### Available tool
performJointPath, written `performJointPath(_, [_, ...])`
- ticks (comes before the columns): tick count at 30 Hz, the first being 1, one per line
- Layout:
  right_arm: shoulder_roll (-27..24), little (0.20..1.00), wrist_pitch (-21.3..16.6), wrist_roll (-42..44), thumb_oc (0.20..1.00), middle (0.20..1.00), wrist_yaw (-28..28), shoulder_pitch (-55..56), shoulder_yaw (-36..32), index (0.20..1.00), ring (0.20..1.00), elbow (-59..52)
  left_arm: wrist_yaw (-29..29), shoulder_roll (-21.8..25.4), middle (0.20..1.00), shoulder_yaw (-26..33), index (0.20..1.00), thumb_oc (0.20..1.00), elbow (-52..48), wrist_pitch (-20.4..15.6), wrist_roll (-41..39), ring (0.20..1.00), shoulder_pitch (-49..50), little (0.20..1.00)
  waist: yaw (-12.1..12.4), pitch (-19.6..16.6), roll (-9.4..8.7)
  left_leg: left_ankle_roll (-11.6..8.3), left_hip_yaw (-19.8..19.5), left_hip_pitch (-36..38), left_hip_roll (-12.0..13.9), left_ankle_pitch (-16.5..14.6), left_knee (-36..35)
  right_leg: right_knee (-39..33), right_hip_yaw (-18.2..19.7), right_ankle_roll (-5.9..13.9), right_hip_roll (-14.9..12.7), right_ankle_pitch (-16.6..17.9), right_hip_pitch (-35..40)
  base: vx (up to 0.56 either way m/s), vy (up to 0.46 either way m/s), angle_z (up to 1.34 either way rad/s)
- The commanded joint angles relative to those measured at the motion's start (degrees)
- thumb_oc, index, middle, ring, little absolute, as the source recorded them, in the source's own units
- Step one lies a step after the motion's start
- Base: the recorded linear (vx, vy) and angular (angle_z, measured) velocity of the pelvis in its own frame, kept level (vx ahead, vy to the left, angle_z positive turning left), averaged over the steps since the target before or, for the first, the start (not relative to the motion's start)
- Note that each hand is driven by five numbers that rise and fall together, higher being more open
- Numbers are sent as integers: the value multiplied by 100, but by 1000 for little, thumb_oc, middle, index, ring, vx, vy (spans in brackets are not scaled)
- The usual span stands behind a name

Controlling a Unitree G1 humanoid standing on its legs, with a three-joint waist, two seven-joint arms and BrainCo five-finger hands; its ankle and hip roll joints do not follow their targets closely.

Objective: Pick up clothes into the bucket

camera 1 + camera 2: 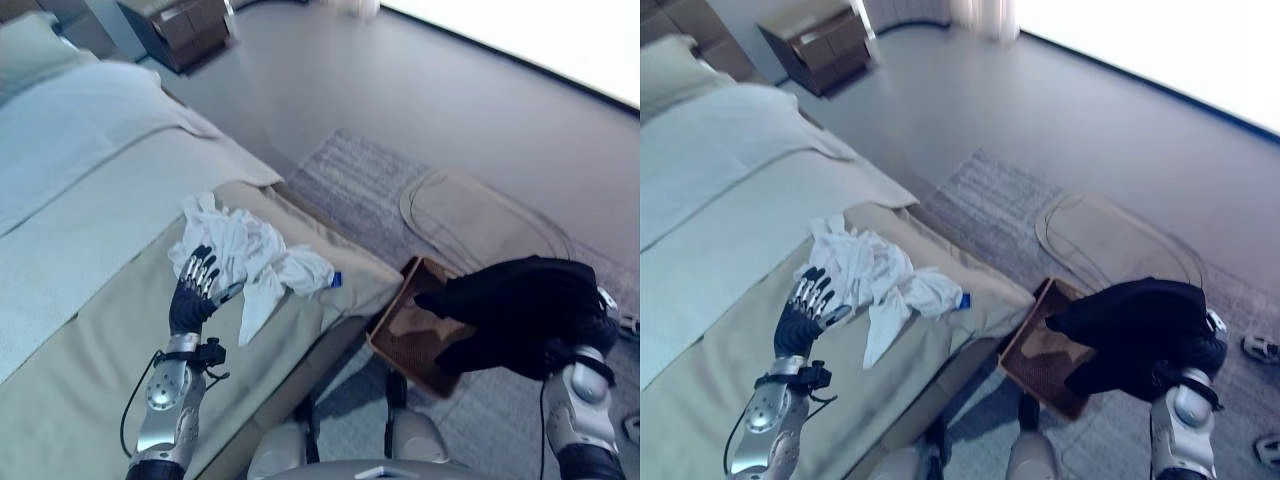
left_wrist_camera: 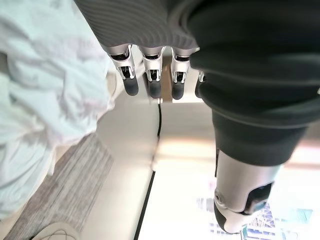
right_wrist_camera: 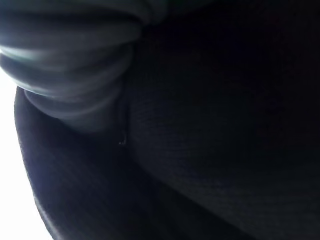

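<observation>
Left hand (image 1: 192, 296) sits over the bed (image 1: 90, 330) with its fingers straight and slack, holding nothing; I see its tips at the near edge of the white clothes (image 1: 245, 255), though I cannot tell whether they touch. That crumpled white heap lies on the bed's tan cover near the corner. Right hand is closed on a black garment (image 1: 525, 310) draped over the end of my right arm, holding it up. The dark cloth hangs above and partly over the brown bucket (image 1: 415, 345), which stands on the floor just off the bed's corner. Beyond the bed's corner lies a grey rug (image 1: 370, 185).
</observation>
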Motion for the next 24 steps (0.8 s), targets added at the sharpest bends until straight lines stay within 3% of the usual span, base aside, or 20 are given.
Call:
performJointPath(1, [-233, 200, -470, -60, 200, 200, -346, -466, -50, 200, 200, -136, 220, 304, 1000, 191, 1000, 1000, -432, -466, -108, 1000, -69, 1000, -98, -43, -246, -25, -118, -668, 282, -803, 1471, 859, -232, 252, -550, -169, -213, -196, -41, 0])
performJointPath(3, [-254, 200, -460, -27, 200, 200, -579, -646, 10, 200, 200, 122, 406, 407, 1000, 156, 1000, 1000, -555, -537, -59, 1000, -119, 1000, -106, 131, -215, -15, -136, -1155, 309, -906, 1909, 1264, -148, 195, -535, -287, -715, -167, -23, 6])
performJointPath(6, [-343, 200, -457, 44, 200, 200, -688, -830, 57, 200, 200, 458, 491, 446, 1000, 147, 1000, 1000, -608, -562, -86, 1000, -138, 1000, -80, 120, -190, -11, -133, -1578, 357, -1038, 2273, 1601, -77, 161, -531, -397, -1137, -108, -9, -3])
performJointPath(11, [-876, 200, -285, 32, 200, 200, -783, -1411, 420, 200, 200, 1220, 574, 520, 1000, -50, 1000, 1000, -1020, -642, -206, 1000, -197, 1000, -25, 281, -99, 19, -125, -2570, 427, -1282, 3102, 2447, 73, 82, -553, -615, -2180, -95, 8, -6])
performJointPath(18, [-1284, 200, -134, 64, 200, 200, -946, -2203, 840, 200, 200, 2178, 547, 552, 1000, -508, 1000, 1000, -1145, -636, -449, 1000, -238, 1000, 101, 294, -15, 47, -208, -3013, 356, -1366, 3372, 2774, 70, 54, -645, -721, -2611, -17, 8, -2])
performJointPath(24, [-1620, 200, 0, 73, 200, 200, -907, -3096, 1406, 200, 200, 3018, 522, 668, 1000, -894, 1000, 1000, -1039, -632, -577, 1000, -148, 1000, 252, 383, 23, 47, -300, -3392, 213, -1184, 3209, 2676, 19, 75, -707, -607, -2934, -4, 0, 15])
